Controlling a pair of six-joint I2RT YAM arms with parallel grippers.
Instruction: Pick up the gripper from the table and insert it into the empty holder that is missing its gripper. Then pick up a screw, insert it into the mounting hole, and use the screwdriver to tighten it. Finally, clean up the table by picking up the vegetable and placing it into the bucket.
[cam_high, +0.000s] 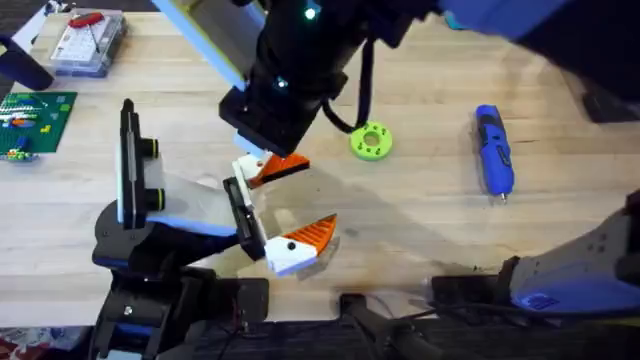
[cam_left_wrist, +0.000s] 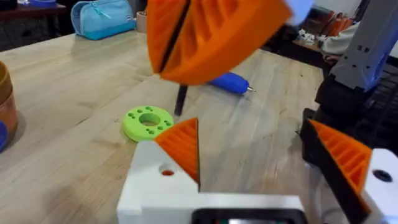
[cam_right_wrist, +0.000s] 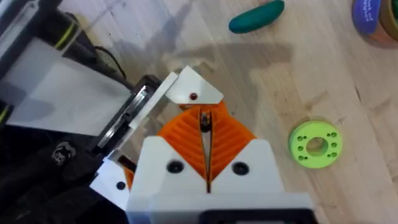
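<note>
While the right gripper (cam_right_wrist: 205, 134) hung clenched on a small dark screw (cam_right_wrist: 203, 121) above the gripper (cam_right_wrist: 189, 90) at the holder (cam_high: 243, 215) | left gripper (cam_left_wrist: 249, 162) released, nothing held | screwdriver (cam_high: 493, 150) lay well apart on the table (cam_high: 420, 200).

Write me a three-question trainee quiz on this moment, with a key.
1. True or false: the screwdriver lies on the table, touched by neither gripper.
2. What is the right gripper shut on? A) the screwdriver B) a screw C) nothing
3. One word: is the left gripper open or shut?
Key: 1 true; 2 B; 3 open.
</note>
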